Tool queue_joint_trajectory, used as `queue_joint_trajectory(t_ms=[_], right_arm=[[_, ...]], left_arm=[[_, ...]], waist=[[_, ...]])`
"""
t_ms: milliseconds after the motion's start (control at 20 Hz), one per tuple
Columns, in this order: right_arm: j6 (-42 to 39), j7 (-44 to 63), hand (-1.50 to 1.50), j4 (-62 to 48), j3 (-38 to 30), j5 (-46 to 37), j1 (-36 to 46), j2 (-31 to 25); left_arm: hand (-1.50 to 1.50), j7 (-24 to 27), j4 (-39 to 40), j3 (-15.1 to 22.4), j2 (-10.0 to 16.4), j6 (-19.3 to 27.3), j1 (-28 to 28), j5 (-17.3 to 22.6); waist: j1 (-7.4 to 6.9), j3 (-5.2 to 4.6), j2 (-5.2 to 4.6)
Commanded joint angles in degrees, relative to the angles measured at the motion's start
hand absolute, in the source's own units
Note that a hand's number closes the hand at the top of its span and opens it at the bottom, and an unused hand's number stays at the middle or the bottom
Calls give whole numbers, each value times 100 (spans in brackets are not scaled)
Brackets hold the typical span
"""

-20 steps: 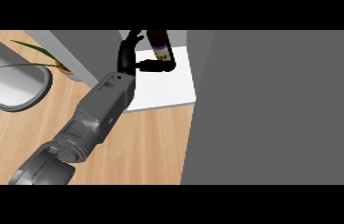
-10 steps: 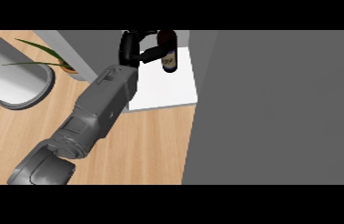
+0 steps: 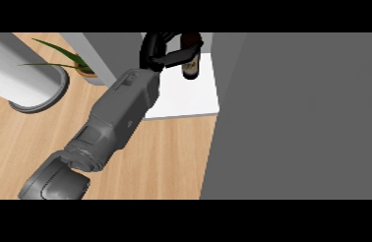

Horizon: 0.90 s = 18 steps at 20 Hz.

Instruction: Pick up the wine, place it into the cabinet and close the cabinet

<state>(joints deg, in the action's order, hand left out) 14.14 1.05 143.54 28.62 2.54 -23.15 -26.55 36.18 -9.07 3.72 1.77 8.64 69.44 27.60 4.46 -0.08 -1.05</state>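
Wood counter [image 3: 167, 157], pale and smooth, fills the near part, and a big flat grey cabinet [image 3: 291, 113] stands on the right. Between them lies the cabinet's white shelf floor [image 3: 190, 98], plain and square at the corners.

My left hand [image 3: 156, 49] is far up, with black fingers curled round the wine [image 3: 190, 64]. The wine is a dark, round, thin bottle with a pale label, and it hangs over the far end of the white floor. I cannot tell if its bottom touches.

I think I am putting it in now. I should lower it straight, feel it stand, then let go and pull back without bumping it.

A spiky green plant [image 3: 69, 61] and a round white can [image 3: 29, 83] sit far left.
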Motion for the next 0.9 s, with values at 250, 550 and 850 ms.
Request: queue_joint_trajectory(t_ms=[250,550,850], right_arm=[[50,659,-150,1185,-3,304,-395,-121],[125,672,-150,1291,2,200,-535,-143],[93,591,-150,1173,-460,459,-581,-256]], left_arm=[[-150,-102,-289,74,-174,-256,-101,65],[-150,-423,-791,273,-176,-346,-401,400],[-150,-483,-1690,790,-176,-659,-1274,662]], waist=[[-190,4,92],[-237,3,148],[-382,9,215]])
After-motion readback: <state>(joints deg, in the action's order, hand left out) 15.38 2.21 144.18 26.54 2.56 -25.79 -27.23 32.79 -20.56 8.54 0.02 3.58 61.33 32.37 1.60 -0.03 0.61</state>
